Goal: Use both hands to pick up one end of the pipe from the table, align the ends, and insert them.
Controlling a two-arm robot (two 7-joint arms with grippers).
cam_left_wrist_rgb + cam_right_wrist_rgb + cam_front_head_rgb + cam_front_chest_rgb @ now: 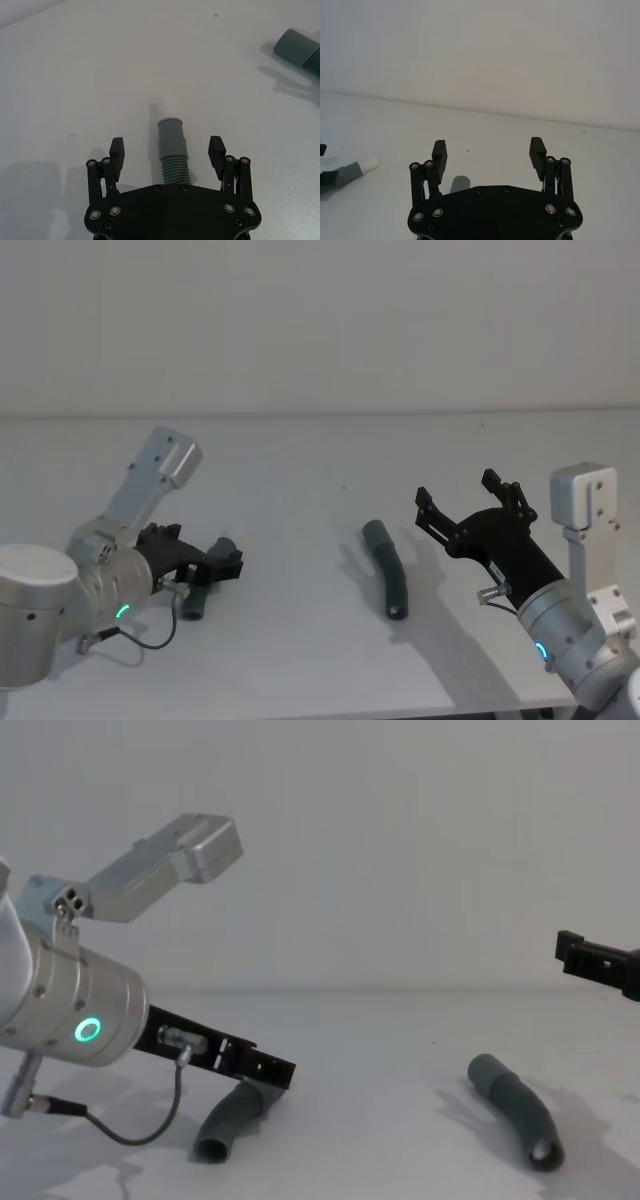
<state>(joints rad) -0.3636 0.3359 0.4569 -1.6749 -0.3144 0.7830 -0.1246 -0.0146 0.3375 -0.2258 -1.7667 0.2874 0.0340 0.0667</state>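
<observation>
Left pincer (167,146), spread wide at lower left of the head view, straddles the white-tipped pipe piece (172,140) on the tabletop (300,460). This looks like the grasping step, with closing next. Right pincer (460,492), equally wide, hovers lower right beside the centre cuffed piece (388,575) and must descend.

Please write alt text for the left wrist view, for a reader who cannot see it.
The open left gripper straddles a grey ribbed pipe piece lying on the white table, a finger on each side without touching it; its white tip points away. The grey cuff of a second pipe piece lies farther off.
</observation>
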